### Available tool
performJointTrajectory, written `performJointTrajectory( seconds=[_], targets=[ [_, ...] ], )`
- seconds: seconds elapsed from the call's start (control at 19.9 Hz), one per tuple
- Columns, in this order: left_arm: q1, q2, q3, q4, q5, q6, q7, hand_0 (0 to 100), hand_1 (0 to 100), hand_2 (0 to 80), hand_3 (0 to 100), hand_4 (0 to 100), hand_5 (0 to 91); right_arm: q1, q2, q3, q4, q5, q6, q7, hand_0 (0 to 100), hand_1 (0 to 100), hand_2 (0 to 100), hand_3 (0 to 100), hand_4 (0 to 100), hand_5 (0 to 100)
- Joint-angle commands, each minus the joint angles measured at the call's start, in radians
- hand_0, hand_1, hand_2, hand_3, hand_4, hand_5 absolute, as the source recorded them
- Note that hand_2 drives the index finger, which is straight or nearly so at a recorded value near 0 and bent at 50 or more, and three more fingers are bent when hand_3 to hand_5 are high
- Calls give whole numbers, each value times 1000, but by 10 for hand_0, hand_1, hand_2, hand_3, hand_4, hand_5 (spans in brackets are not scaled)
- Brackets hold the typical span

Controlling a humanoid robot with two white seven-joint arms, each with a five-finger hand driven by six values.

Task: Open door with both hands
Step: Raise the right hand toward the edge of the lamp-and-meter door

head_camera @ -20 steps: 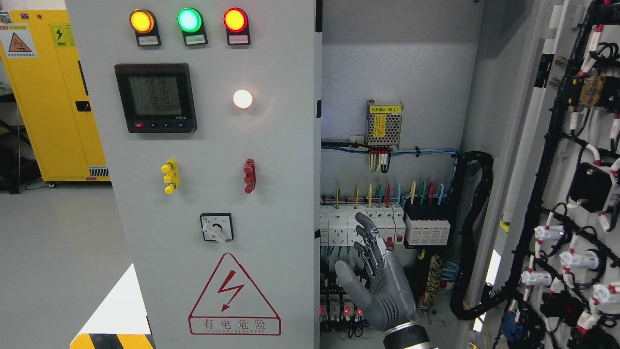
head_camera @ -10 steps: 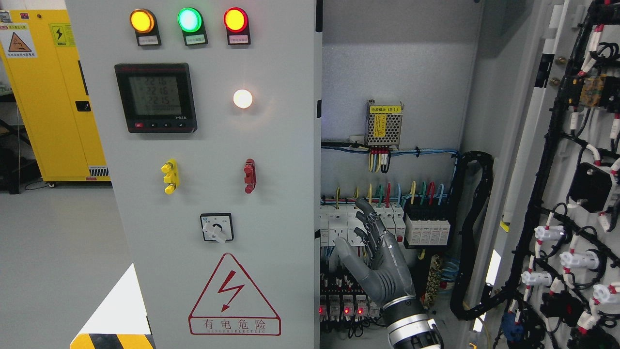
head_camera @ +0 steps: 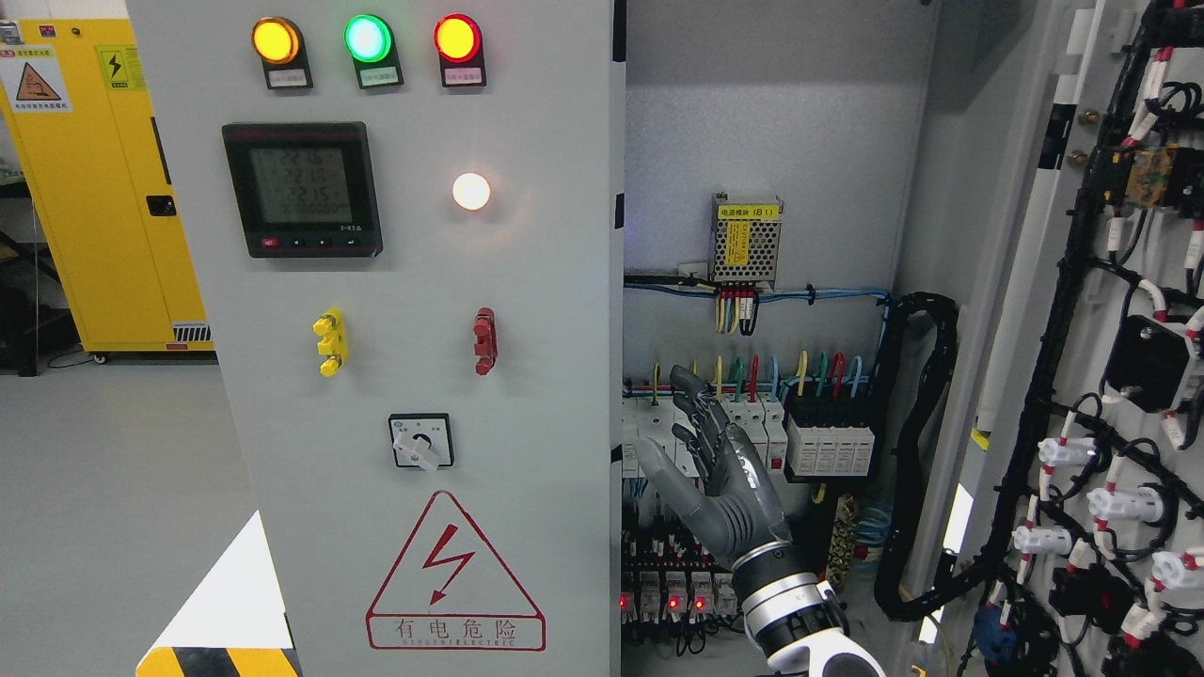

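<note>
The cabinet's left door [head_camera: 395,310] is a grey panel with four lamps, a meter and a danger triangle, and it stands closed. The right door [head_camera: 1063,310] is swung open at the right, showing its wired inner face. My right hand [head_camera: 704,449] rises from the bottom edge into the open half of the cabinet. Its fingers are spread, hold nothing, and point up in front of the row of white breakers [head_camera: 752,432]. The thumb [head_camera: 658,465] lies close to the left door's right edge [head_camera: 616,376]. I cannot tell whether it touches. The left arm is out of view.
Inside the cabinet are a small power supply [head_camera: 745,241], coloured wires, a black cable loop [head_camera: 926,451] and relays with red lights [head_camera: 673,597]. A yellow cabinet [head_camera: 103,188] stands on the grey floor at the far left.
My right hand has risen and shifted left a little, in front of the breaker row near the left door's edge. More of the wrist now shows. Both doors are unmoved.
</note>
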Motion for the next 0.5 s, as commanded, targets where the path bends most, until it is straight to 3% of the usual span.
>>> performJointTrajectory(
  seconds=[0.0, 0.3, 0.45],
  targets=[
    [-2, -22, 0, 1, 0, 3, 1, 120, 556, 0, 0, 0, 0, -43, 5, -26, 55, -13, 0, 11, 0, 500, 40, 0, 0, 0],
    [-3, -28, 0, -1, 0, 3, 1, 120, 556, 0, 0, 0, 0, -60, 4, -26, 66, -63, 2, 14, 0, 500, 40, 0, 0, 0],
    [-3, -28, 0, -1, 0, 3, 1, 120, 556, 0, 0, 0, 0, -65, 2, -26, 74, -65, 4, 69, 0, 500, 40, 0, 0, 0]
  ],
)
